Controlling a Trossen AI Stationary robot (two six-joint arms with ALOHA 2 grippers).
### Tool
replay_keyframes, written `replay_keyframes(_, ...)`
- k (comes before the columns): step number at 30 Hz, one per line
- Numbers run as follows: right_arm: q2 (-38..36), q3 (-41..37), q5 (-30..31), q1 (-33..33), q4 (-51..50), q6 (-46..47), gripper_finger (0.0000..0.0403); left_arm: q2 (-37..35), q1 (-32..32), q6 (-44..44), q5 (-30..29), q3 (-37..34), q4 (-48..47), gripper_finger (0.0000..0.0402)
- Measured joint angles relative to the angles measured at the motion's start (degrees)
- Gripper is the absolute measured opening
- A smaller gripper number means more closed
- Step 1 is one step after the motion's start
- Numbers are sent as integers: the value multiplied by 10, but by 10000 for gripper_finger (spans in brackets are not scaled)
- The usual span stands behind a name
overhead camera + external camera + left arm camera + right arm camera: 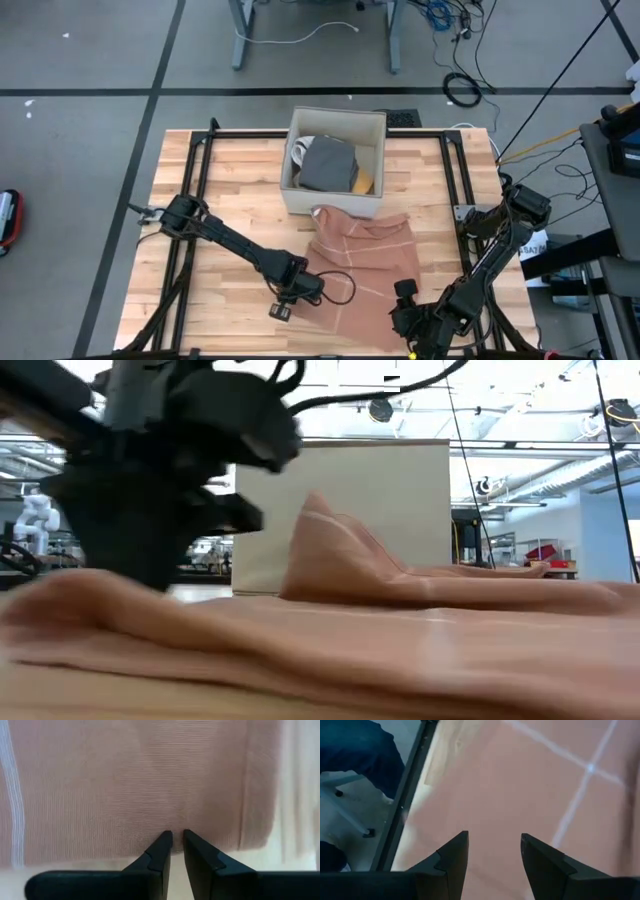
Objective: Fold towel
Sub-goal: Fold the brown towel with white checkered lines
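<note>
A pinkish-brown towel (pixel 365 265) with thin white stripes lies spread and wrinkled on the wooden table. It reaches from the white box's near wall to the near edge, and a ridge stands up in it (pixel 330 550). My left gripper (pixel 295 298) stands at the towel's left edge, fingers almost together (pixel 177 840). My right gripper (pixel 408 312) hovers over the towel's near right part. Its fingers (pixel 492 852) are open with nothing between them, over the towel (pixel 535 785). My left gripper has its fingertips (pixel 165 842) on the towel's left edge (pixel 150 851), coming steeply from above. Only a narrow slit shows between the tips, and the cloth caught there is hidden by the fingers, so layers cannot be told. The towel lies on the table, slack.
A white box (pixel 335 150) holding grey and yellow things stands at the table's far middle, touching the towel's far end. Black frame rails (pixel 195 200) run along the table's left and right sides. A person's blue trouser leg (pixel 355 750) shows beyond the table edge.
</note>
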Motion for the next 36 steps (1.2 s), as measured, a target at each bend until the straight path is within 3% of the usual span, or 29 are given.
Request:
replay_keyframes(4,0,0,-1,0,-15,14,166,-1,0,-13,-12,0,-109,60)
replay_keyframes(6,0,0,-1,0,-25,16,166,1,0,-13,-53,0,-193,60)
replay_keyframes(12,0,0,30,0,-78,48,166,5,14,-90,-333,-3,-415,60)
replay_keyframes(15,0,0,60,0,-143,101,166,5,31,-146,-391,-3,-474,60)
replay_keyframes(19,0,0,116,0,-234,184,166,-2,47,-179,-400,-3,-455,60)
replay_keyframes(24,0,0,197,-2,-299,241,166,-11,34,-136,-365,14,-294,60)
replay_keyframes(30,0,0,210,-38,-301,210,166,-11,11,-60,-230,16,-108,60)
replay_keyframes(36,0,0,209,-78,-284,160,166,-9,-6,-58,-216,16,-63,60)
